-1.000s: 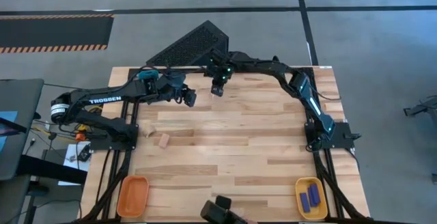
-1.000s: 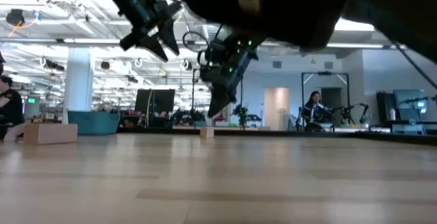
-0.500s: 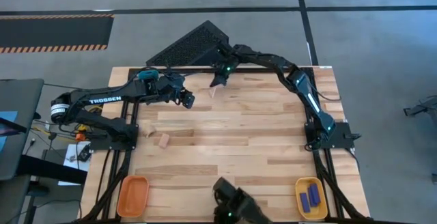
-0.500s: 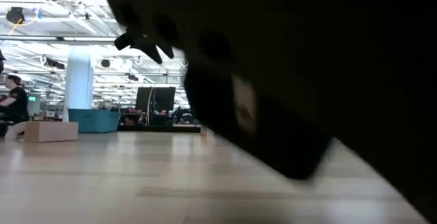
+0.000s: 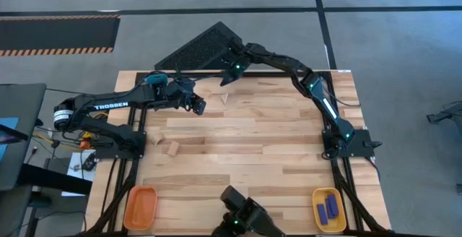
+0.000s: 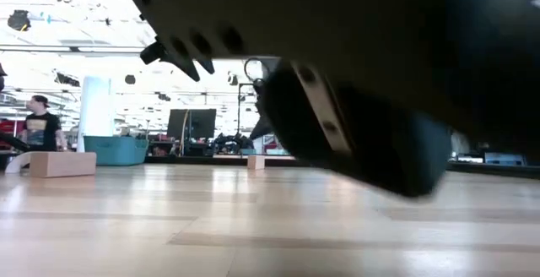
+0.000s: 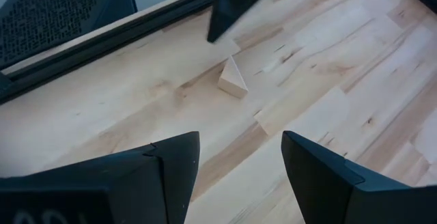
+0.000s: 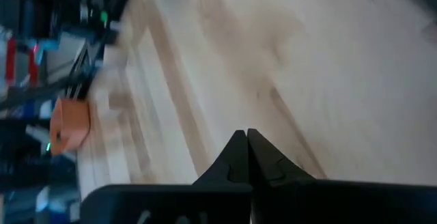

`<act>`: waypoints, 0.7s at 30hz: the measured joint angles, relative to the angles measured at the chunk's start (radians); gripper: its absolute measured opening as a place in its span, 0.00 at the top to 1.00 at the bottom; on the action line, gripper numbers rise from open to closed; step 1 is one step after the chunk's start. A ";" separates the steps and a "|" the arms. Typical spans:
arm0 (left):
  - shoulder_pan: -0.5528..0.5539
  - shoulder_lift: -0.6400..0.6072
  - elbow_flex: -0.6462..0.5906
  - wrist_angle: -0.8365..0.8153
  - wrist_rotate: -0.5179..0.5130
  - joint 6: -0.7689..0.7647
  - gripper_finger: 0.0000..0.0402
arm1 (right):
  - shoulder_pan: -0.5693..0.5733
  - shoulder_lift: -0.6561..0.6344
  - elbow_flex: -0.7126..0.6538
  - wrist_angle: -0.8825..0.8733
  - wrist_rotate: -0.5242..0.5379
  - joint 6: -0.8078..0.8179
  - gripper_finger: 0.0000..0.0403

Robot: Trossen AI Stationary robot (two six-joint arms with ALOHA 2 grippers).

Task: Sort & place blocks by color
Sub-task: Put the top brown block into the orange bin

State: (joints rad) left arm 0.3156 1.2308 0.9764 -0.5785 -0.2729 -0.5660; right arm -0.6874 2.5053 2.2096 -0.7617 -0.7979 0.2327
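A small pale wood wedge (image 5: 224, 97) (image 7: 233, 79) rests on the table near the far edge. My left gripper (image 5: 199, 105) (image 7: 235, 159) hovers open just left of it, touching nothing. My right gripper (image 5: 227, 82) (image 8: 246, 149) is shut and empty, its tip (image 7: 222, 19) just beyond the wedge and apart from it. Two more pale wood blocks (image 5: 160, 139) (image 5: 173, 148) lie on the left side of the table. Dark blue bars (image 5: 327, 208) lie in the yellow tray (image 5: 318, 197) at the near right corner.
An orange tray (image 5: 140, 207) sits at the near left corner. A dark device (image 5: 242, 219) at the near edge fills much of the low view (image 6: 363, 100). A black perforated panel (image 5: 198, 49) lies beyond the far edge. A teal container (image 6: 118, 150) shows at the far left.
My right gripper has drawn back toward the far edge, off the spot where the wood wedge now lies uncovered on the table. The dark device at the near edge has shifted and now blocks much of the low view.
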 joint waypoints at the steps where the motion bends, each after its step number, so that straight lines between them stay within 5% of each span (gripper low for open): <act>1: 0.000 0.000 0.000 0.000 0.000 -0.001 0.52 | 0.002 -0.001 0.018 -0.003 0.014 0.022 1.00; 11: 0.018 0.018 0.000 0.013 -0.082 0.055 0.52 | 0.067 -0.032 0.138 -0.207 0.220 -0.070 1.00; 21: 0.090 0.254 0.000 0.350 0.146 0.270 0.52 | 0.072 -0.319 0.121 -0.414 0.501 -0.205 1.00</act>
State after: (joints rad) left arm 0.4053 1.4845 0.9764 -0.2290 -0.1266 -0.2959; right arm -0.6157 2.1859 2.3308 -1.1755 -0.2965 0.0280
